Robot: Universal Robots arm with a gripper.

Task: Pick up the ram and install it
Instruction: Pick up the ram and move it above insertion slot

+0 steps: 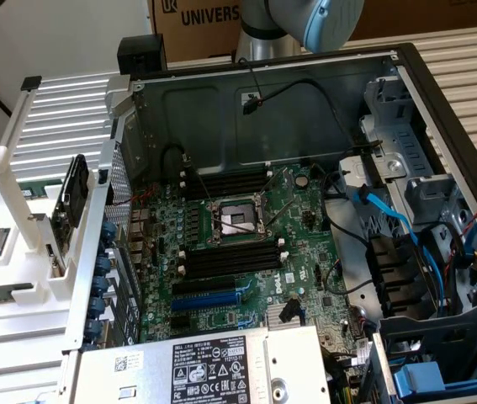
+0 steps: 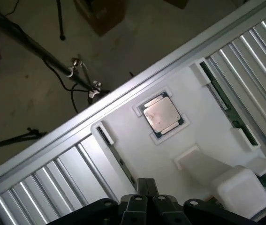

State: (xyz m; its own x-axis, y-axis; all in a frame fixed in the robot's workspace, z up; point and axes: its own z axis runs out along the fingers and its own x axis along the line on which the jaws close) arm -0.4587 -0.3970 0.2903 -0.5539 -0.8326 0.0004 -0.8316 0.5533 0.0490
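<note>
The cardboard box, behind the case wall far beyond the socket, carries big dark letters "UNIVERS", cut short by the arm, with a boxed "UR" logo just before them. The power supply, on the near side of the socket, bears a black label. It seems to open with "DELL", then rows of approval marks; the rest is too small to read. A white barcode sticker sits beside that label, farther from the socket towards the exterior view's left, its print illegible. White markings on the motherboard around the socket cannot be read. The chip in the wrist view shows no legible text.
</note>
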